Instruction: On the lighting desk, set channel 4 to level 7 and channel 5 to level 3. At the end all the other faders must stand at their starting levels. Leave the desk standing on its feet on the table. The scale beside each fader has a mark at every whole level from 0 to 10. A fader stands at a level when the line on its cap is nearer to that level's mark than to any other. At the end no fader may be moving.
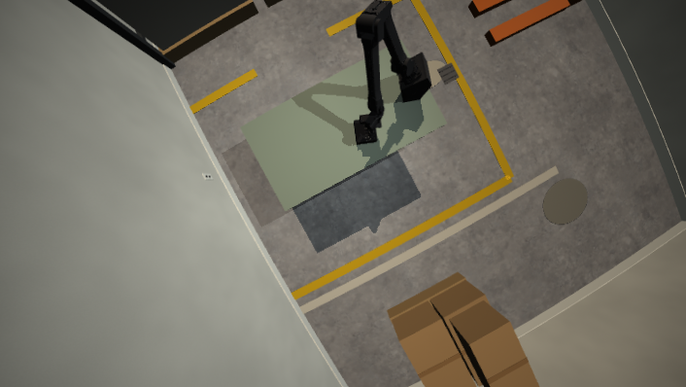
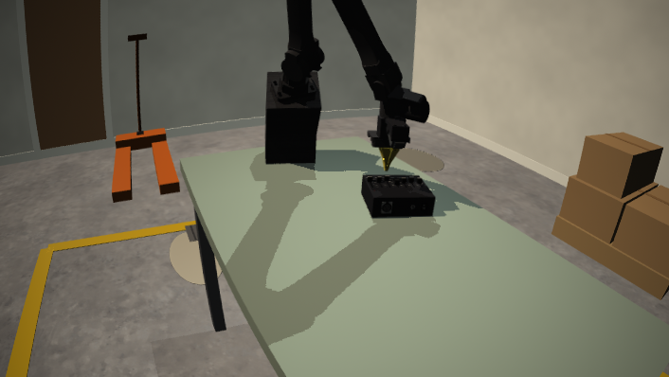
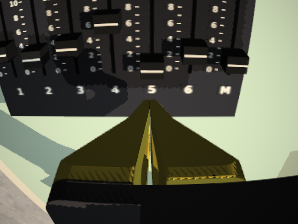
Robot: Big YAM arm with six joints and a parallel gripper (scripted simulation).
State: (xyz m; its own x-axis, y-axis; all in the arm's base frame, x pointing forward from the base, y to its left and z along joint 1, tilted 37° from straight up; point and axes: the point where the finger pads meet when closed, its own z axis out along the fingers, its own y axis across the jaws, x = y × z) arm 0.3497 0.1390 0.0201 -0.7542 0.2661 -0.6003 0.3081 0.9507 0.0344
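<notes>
The lighting desk (image 2: 398, 195) stands on its feet on the table (image 2: 426, 303), directly below the arm's wrist. The gripper (image 3: 149, 137) is pressed fully together, holds nothing, and forms a single wedge aimed at the desk's front edge, in line with the channel 5 fader (image 3: 152, 68). That cap sits low, near the front edge; the channel 4 fader (image 3: 105, 23) sits high, apparently near 6.

Recommended procedure: lower the tip in front of the channel 5 cap, push slowly toward the rear edge, and stop at mark 3 without touching neighbouring caps.

Legible markings: channel numbers 1–6 and "M" along the front edge; "10" at the leftmost scale's top.
</notes>
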